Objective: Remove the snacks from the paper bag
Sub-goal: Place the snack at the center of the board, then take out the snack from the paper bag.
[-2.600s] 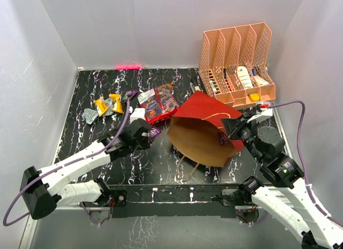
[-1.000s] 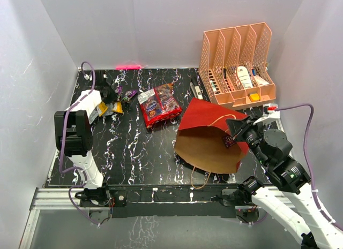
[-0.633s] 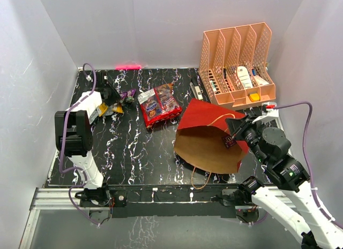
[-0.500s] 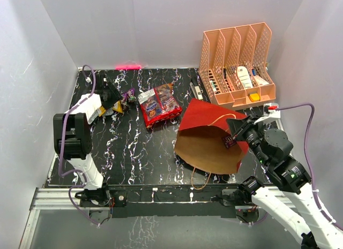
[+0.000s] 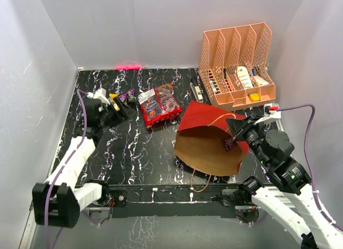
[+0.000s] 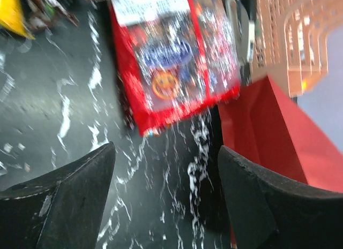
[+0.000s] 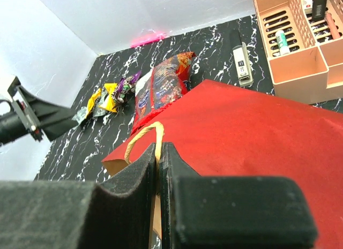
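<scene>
Your right gripper [image 7: 159, 168] is clamped on the handle of the bag [image 5: 206, 139], which lies on its side. Your left gripper [image 6: 166, 151] hangs empty, jaws apart, left of the bag, with the red snacks [image 5: 158, 104] between them and the packets [image 5: 124, 96] farther left.

Black white-veined marble tabletop [image 5: 139, 147]; plain pale walls [image 5: 161, 29]; orange rack [image 5: 236, 45] back right.

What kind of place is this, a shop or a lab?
Probably a robot test booth: plain white walls box in a black marbled table, a left arm and right arm are bolted to its near edge, and snacks, a paper bag and an orange rack look laid out as props.
</scene>
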Action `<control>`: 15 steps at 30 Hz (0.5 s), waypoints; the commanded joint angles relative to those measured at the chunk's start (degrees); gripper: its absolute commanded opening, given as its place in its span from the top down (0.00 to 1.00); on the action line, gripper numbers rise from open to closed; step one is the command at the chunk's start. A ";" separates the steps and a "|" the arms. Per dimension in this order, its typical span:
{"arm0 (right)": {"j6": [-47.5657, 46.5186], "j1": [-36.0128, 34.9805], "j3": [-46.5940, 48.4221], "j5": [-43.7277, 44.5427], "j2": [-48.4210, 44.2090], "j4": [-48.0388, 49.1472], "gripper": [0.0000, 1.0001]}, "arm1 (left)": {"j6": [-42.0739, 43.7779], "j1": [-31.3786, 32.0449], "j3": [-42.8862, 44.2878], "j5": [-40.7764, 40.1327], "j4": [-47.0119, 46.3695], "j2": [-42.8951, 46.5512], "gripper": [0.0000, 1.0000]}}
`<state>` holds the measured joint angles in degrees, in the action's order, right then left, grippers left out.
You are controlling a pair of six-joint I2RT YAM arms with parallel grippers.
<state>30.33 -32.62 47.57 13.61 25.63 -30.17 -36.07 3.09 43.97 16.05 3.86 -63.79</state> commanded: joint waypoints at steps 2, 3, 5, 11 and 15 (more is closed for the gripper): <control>-0.68 -0.24 -0.09 -1.47 1.85 6.66 0.93 | -7.44 13.30 -11.09 2.82 0.68 12.68 0.24; -0.81 -0.24 0.02 -1.99 2.23 7.15 0.93 | -9.81 16.73 -13.26 2.09 -0.16 15.80 0.24; -1.27 -0.23 0.19 -2.85 2.97 7.99 0.93 | -12.30 23.39 -16.13 -1.03 -0.84 20.16 0.24; -2.17 -0.24 0.83 -7.75 3.96 9.31 0.93 | -13.00 40.80 -16.71 -10.54 -0.76 25.26 0.23; -2.57 -0.25 0.99 -10.56 4.17 9.68 0.93 | -7.70 55.47 -13.91 -20.79 -4.10 20.35 0.23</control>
<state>28.93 -32.62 47.09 7.05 29.69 -25.45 -47.44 47.64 26.57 6.61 3.18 -39.66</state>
